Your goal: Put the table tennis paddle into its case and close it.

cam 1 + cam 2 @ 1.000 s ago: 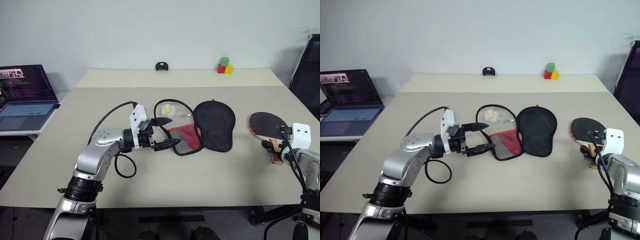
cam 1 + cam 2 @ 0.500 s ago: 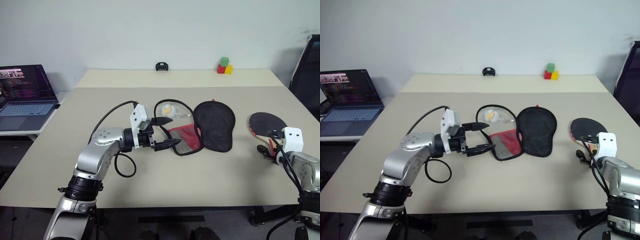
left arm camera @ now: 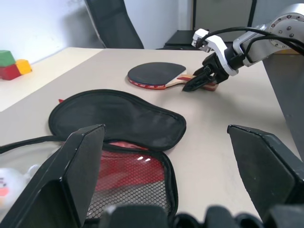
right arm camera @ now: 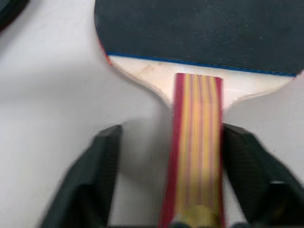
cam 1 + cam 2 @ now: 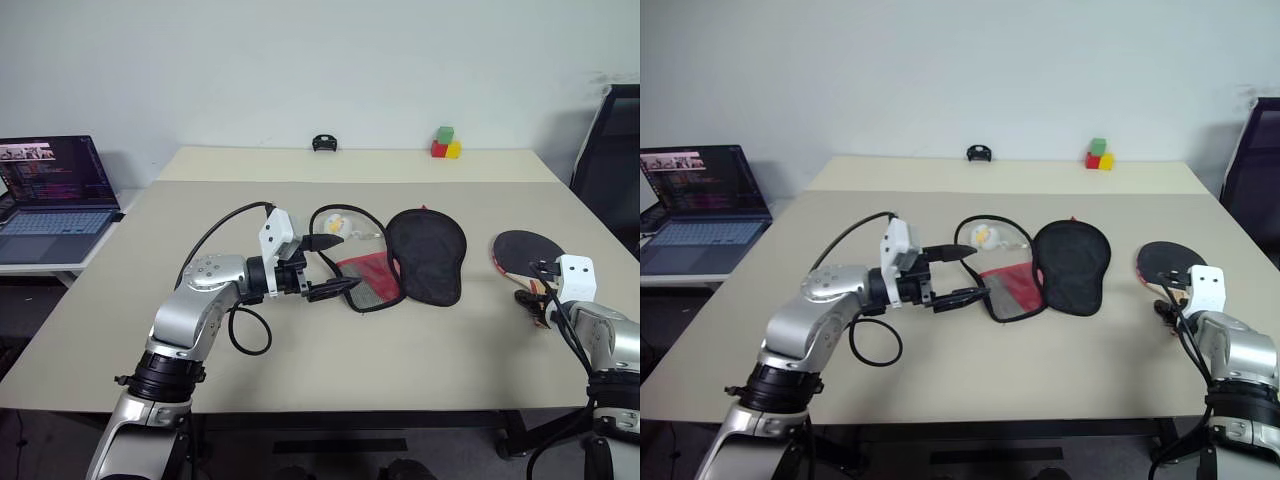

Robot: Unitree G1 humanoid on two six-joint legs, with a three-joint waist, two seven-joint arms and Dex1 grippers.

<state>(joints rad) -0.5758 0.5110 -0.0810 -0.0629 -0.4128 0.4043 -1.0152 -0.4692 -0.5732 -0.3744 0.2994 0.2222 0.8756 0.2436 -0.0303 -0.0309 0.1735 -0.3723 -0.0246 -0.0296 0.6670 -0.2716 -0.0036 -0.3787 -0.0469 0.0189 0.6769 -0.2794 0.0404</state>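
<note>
Black rubber faces up on the table tennis paddle (image 5: 527, 250), which lies flat on the beige table (image 5: 300, 370) near its right edge, well apart from the case (image 5: 400, 262); the case is spread open at the table's middle, its black lid half laid beside the red, mesh-lined half. The paddle's striped wooden handle is straddled by the right gripper (image 4: 171, 187): one finger (image 4: 97, 178) stands clear of the wood with bare table showing between, the other (image 4: 244, 164) sits just beside or against it, so the jaws are part-closed around the handle and a firm pinch cannot be confirmed. The left gripper (image 5: 330, 268) is held level at the case's near rim, fingers spread wide and holding nothing. A lopsided closure is judged the main risk: with contact on one side first, the handle could be pushed sideways or twisted out, and the flat blade might drag on the table rather than lift. A small white ball (image 5: 335, 222) rests inside the looped zip edge and could be knocked away during insertion. No brand or lettering can be read on case or paddle; the laptop (image 5: 50, 190) screen text is too small to make out
</note>
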